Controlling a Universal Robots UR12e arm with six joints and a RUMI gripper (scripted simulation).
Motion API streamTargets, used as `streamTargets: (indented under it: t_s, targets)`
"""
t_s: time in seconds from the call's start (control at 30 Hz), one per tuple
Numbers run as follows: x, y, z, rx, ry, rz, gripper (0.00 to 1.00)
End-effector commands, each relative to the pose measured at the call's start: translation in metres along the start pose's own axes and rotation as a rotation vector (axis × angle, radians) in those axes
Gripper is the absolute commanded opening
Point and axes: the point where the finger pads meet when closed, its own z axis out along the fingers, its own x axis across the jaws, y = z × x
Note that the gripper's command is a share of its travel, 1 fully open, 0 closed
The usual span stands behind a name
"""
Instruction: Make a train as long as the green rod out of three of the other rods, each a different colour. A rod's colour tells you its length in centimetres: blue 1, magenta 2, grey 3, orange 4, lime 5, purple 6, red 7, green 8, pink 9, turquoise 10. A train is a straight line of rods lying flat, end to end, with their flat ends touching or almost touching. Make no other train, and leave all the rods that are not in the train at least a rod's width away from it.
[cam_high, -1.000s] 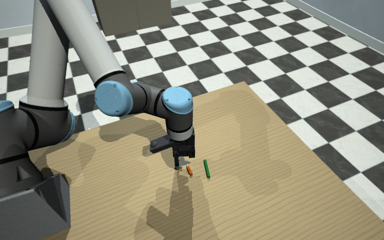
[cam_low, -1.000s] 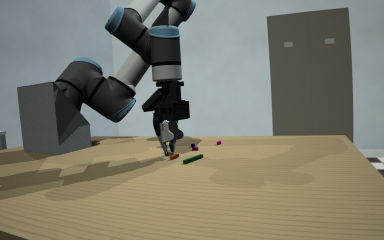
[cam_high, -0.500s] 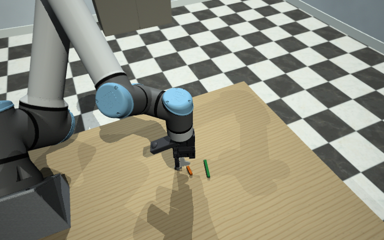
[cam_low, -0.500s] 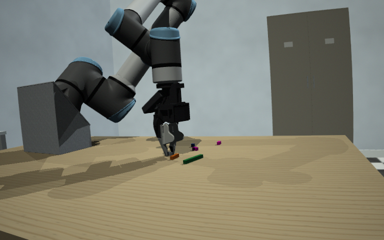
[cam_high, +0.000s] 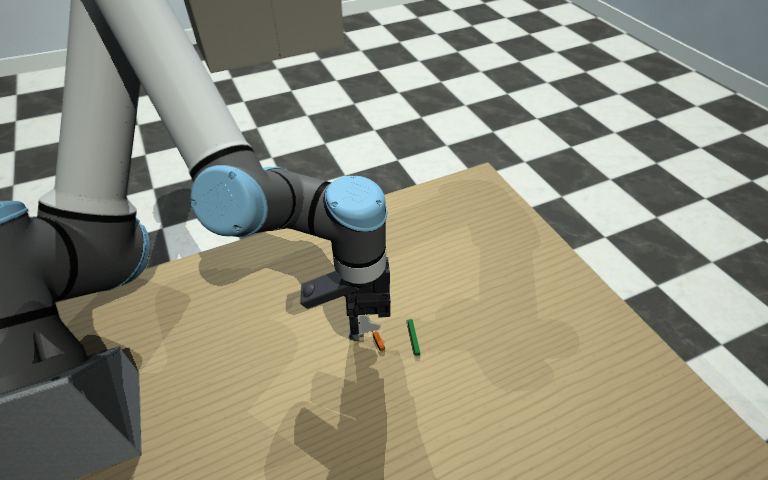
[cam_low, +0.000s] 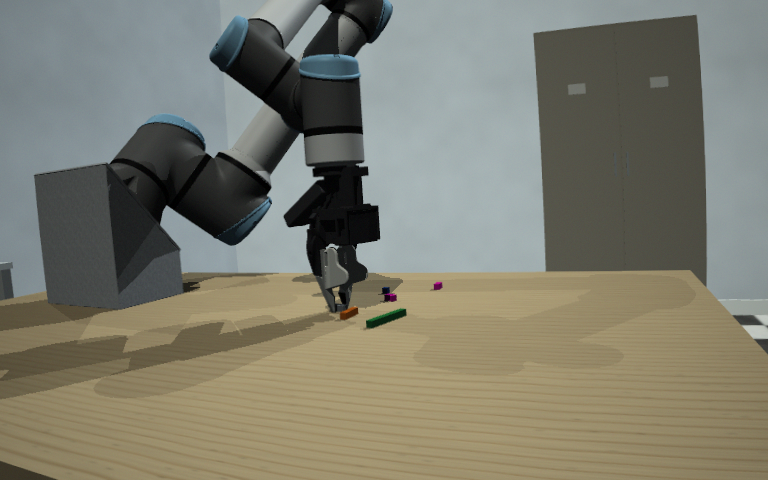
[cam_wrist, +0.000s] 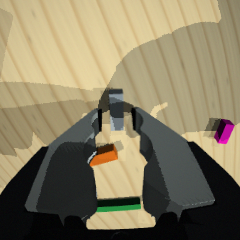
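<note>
Wood-grained tabletop (cam_high: 566, 362) (cam_low: 453, 418) (cam_wrist: 45, 45) supports the grey rod (cam_low: 340, 307) (cam_wrist: 116, 116), straddled by the gripper (cam_high: 362, 335) (cam_low: 339, 304) (cam_wrist: 116, 110), its fingers slightly spread and pinching nothing, presumably positioned to grasp it for the train.

Arm lowered — fingers (cam_high: 359, 338) (cam_low: 340, 307) slightly parted

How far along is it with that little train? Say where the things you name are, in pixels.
No joins yet: the slim grey rod (cam_high: 360, 337) (cam_low: 339, 308) (cam_wrist: 116, 106) and short orange rod (cam_high: 378, 340) (cam_low: 348, 313) (cam_wrist: 106, 155) lie apart, at an angle. Nothing is gripped; the open black gripper (cam_high: 357, 336) (cam_low: 339, 302) (cam_wrist: 116, 110) straddles the grey. Left: line up grey, orange and the tiny blue rod (cam_low: 385, 289), matching the long green rod (cam_high: 414, 337) (cam_low: 386, 318) (cam_wrist: 119, 205).
</note>
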Motion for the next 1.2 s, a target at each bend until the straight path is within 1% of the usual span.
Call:
streamTargets:
  t_s: [0.0,0.4,0.43,1.17]
  targets:
    - [0.0003,-0.0002,0.0000,-0.001,0.001,0.001,0.14]
    - [0.0003,-0.0002,0.0000,-0.001,0.001,0.001,0.14]
    - [0.0003,-0.0002,0.0000,-0.001,0.001,0.001,0.00]
    - [0.0003,-0.0002,0.0000,-0.001,0.001,0.001,0.00]
